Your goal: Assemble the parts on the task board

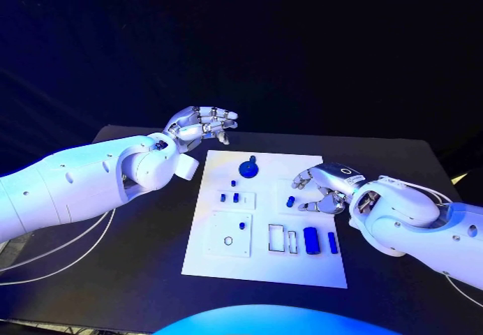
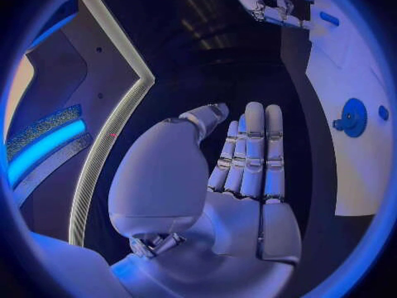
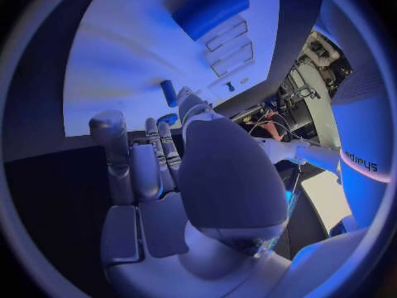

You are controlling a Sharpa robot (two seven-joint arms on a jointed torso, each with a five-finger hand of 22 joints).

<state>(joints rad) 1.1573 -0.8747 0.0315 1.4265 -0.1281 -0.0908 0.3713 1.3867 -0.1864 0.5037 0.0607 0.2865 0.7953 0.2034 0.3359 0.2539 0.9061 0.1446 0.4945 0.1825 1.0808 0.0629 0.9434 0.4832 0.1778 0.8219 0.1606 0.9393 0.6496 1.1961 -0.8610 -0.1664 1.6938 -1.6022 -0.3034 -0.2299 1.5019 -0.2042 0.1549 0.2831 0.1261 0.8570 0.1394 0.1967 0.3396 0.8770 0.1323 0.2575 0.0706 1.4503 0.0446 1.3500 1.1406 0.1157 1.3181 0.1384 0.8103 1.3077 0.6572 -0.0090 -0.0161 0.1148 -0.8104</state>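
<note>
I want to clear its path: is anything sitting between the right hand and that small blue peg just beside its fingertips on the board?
Nothing visible does. The right hand hovers over the task board, and the small blue peg lies beside its fingers with only bare white plate between.

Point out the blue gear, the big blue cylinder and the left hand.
blue gear (image 1: 248, 169): head view, centre of its round face.
big blue cylinder (image 1: 311, 241): head view, middle of its side.
left hand (image 1: 202, 124): head view, middle of the hand.
</note>
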